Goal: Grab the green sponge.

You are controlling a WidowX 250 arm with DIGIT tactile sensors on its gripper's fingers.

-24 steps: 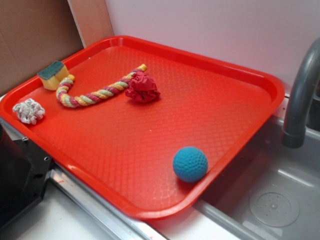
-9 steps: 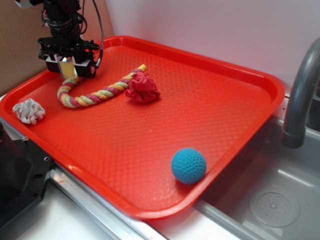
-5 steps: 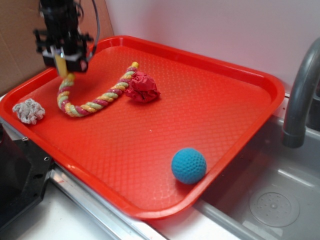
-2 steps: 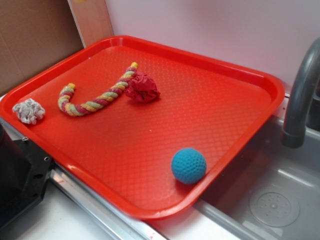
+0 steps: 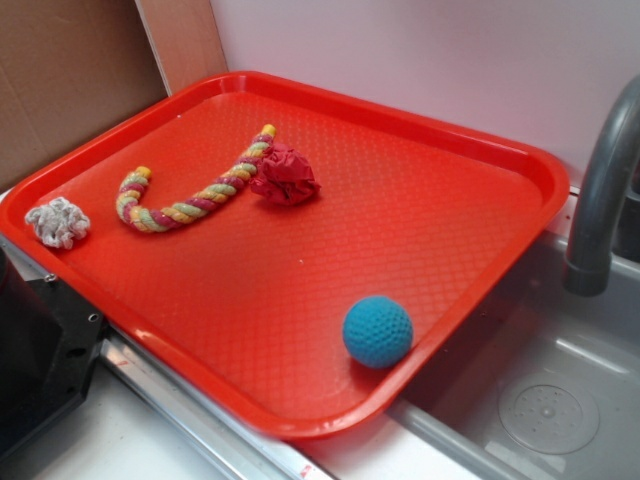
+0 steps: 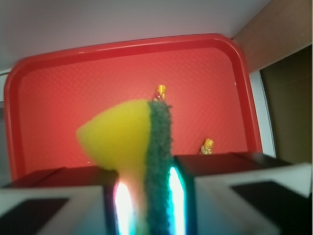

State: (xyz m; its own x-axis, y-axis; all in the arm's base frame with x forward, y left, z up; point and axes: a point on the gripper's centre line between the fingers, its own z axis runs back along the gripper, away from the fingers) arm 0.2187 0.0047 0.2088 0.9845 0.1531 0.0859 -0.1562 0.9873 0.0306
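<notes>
Both jaws clamped on green sponge (image 6: 132, 147) | arm raised high above red tray (image 6: 63, 63)

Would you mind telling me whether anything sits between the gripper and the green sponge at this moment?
Nothing does. In the wrist view the gripper is shut directly on the green sponge, squeezing it, held high above the red tray. The rope's yellow ends lie far below on the tray.

Green sponge (image 6: 132, 147) squeezed upright, raised above the tray.
</notes>
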